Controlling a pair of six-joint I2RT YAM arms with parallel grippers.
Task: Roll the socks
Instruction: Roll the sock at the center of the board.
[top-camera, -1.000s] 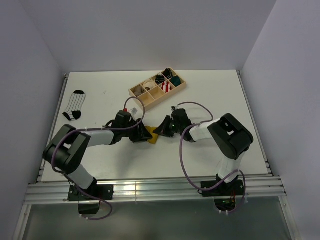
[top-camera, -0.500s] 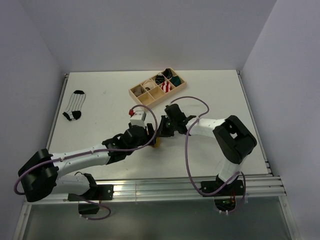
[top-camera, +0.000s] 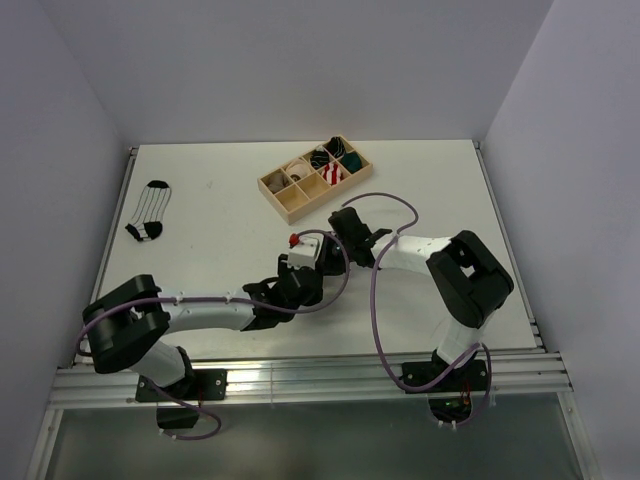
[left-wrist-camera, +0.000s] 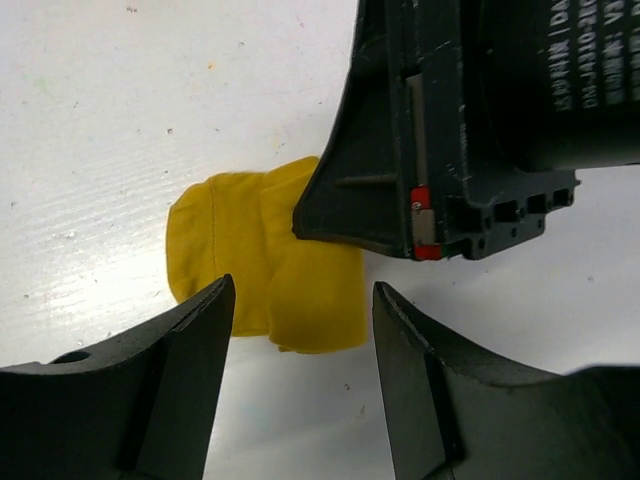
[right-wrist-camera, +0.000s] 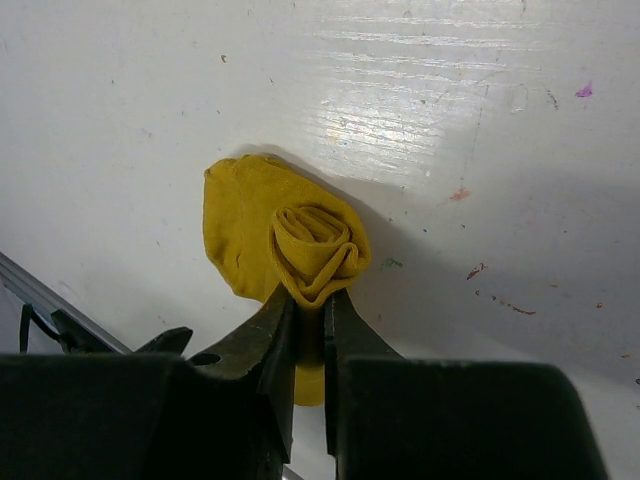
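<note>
- Pinching the yellow sock (right-wrist-camera: 240, 225) is the right hand (right-wrist-camera: 308, 298), nearly closed, tips clamped on the rim of the rolled-up spiral. The sock sits on the worktop (top-camera: 200, 180) front-middle, between the two arms and mostly hidden under them from above.
- Left hand (left-wrist-camera: 302, 290) is wide open and holds nothing, with one finger either side of the sock's near end.
- Biggest worry imo: that grip only has a thin bit of the spiral's edge. If it slips or tugs sideways, the coil probably springs loose, since nothing tucks it in.
- A flat unrolled flap sticks out beside the coil. If the left hand closes on it crooked, it could squash the roll flat instead of finishing it.
- The two hands are super close, and the right one's body fills about the upper right quarter of the left wrist view. Any nudge toward each other risks a bump, and that'd knock the sock.
- Striped sock (top-camera: 150, 210) lies flat at the far left of the worktop, well apart and not rolled. Letting go of the yellow one sloppily to go get it would likely cost the roll.
- Tray (top-camera: 315, 177) sits just behind the hands, so an arm swinging back could clip it.
</note>
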